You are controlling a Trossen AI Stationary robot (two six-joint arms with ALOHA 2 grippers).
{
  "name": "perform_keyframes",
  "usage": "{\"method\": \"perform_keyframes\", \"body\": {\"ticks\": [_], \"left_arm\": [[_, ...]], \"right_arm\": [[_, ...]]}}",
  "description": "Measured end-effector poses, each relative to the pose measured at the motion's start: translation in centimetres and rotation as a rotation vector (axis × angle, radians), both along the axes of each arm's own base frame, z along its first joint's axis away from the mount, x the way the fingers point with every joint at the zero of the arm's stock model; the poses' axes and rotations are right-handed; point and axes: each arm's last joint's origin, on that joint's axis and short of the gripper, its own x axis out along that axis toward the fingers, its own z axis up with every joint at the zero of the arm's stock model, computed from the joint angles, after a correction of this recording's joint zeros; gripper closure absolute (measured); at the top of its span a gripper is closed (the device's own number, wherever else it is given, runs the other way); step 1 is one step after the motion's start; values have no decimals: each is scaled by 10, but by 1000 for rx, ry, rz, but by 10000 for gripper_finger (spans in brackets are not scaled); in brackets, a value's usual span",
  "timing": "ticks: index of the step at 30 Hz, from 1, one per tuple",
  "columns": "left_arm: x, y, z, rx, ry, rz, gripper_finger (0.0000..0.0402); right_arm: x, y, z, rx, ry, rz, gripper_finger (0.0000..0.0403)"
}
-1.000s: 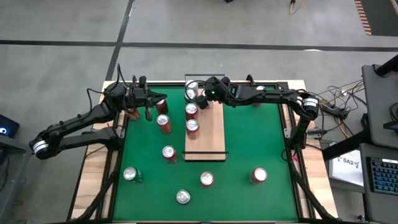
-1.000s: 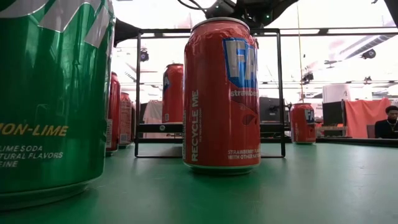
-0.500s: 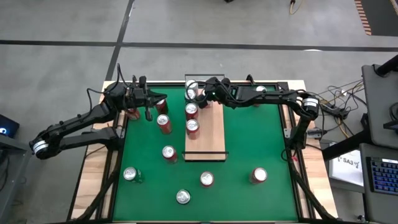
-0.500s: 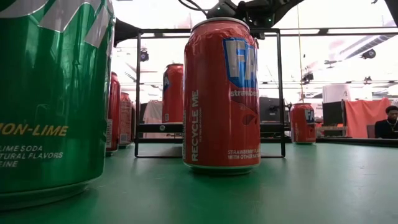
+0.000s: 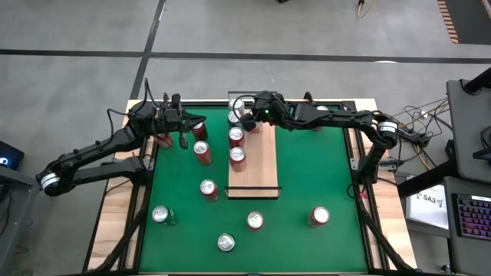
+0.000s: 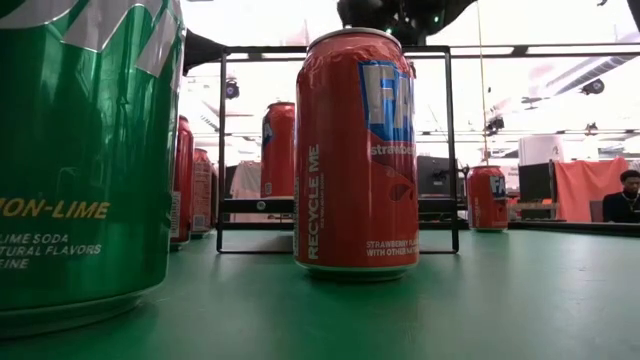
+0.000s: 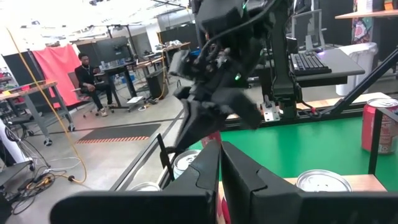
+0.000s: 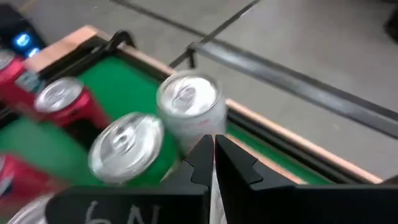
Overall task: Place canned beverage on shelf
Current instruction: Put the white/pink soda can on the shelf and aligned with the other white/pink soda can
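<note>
Currently, in the high view, the long pale wood-grain shelf [image 5: 252, 161] with thin black rails at its short ends is seen lying at the upper centre of the frame on the green mat [image 5: 307, 176] that covers the tabletop. Red aluminium cans are seen on its upper half, among them one [image 5: 237, 137] and another just below it [image 5: 238, 156], with a silver-topped can [image 5: 236, 110] at the shelf's top end. More red cans are scattered over the mat, one [image 5: 319, 216] at lower right and one [image 5: 209, 188] just left of the shelf. The right end effector [image 5: 250, 116] is poised at the shelf's top end beside the silver-topped can, its fingers pressed together and nothing held. The left end effector [image 5: 182, 130] is parked at upper left, likewise closed and empty. A full can is judged to be moderately heavy, rigid but dentable if squeezed hard, and slick on its painted wall. It is best taken around the middle of its cylindrical wall, with the fingers on opposite sides, and kept upright.
</note>
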Motion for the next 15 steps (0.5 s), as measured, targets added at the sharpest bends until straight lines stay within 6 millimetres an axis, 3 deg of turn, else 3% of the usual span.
{"method": "perform_keyframes", "body": {"ticks": [6, 11, 15], "left_arm": [[0, 0, 0, 6, 3, 0, 402], [0, 0, 0, 5, 4, 0, 402], [0, 0, 0, 3, 3, 0, 402]], "right_arm": [[-9, 19, 10, 50, 126, 64, 394], [-13, 34, 4, 97, 225, 113, 394], [-7, 33, -7, 104, 247, 112, 394]]}}
